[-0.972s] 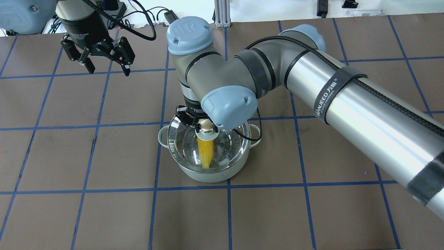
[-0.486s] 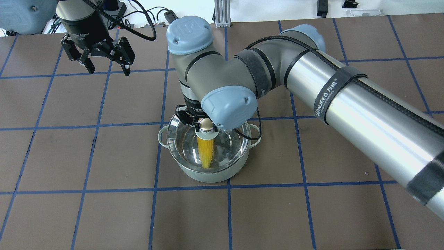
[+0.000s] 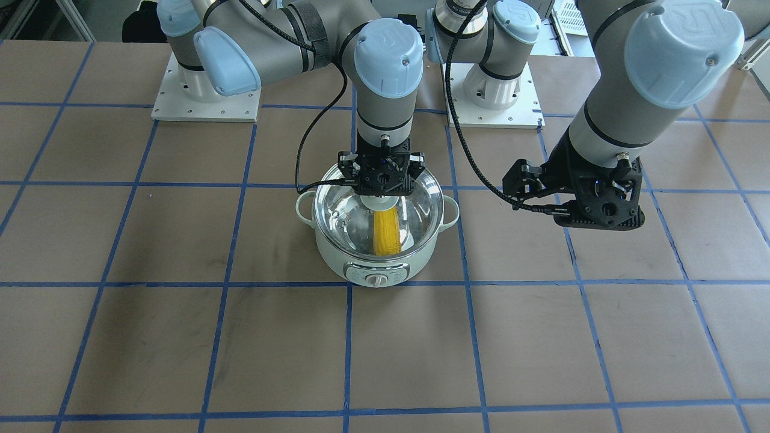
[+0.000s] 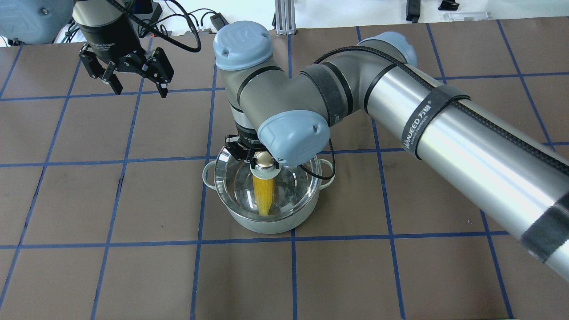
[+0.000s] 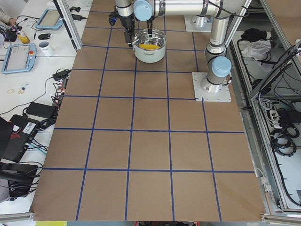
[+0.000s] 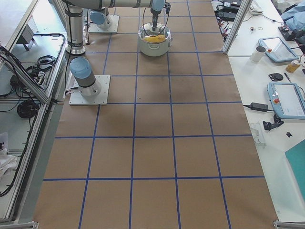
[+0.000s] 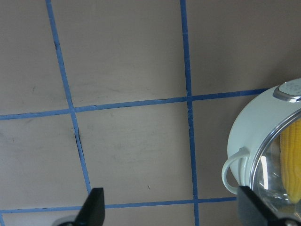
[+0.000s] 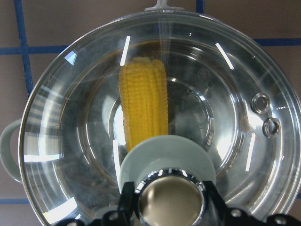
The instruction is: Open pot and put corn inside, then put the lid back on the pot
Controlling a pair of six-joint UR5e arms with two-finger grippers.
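Observation:
The pale mint-green pot [image 4: 266, 224] stands mid-table with its dial panel facing away from the robot [image 3: 376, 278]. The yellow corn [image 4: 263, 193] lies inside it, seen through the glass lid [image 4: 293, 186], which sits on the pot's rim. My right gripper [image 4: 262, 161] points straight down and is shut on the lid's beige-gold knob [image 8: 170, 203], a finger [image 8: 126, 202] on each side. In the right wrist view the corn [image 8: 143, 108] shows under the lid [image 8: 225, 117]. My left gripper [image 4: 140, 91] hangs open and empty above the table, off to the pot's left.
The table is covered with brown paper [image 4: 133, 275] marked with blue tape lines. The right arm's long forearm [image 4: 466, 142] spans the table's right half above the surface. The left wrist view shows the pot's side handle [image 7: 233, 176] and bare table.

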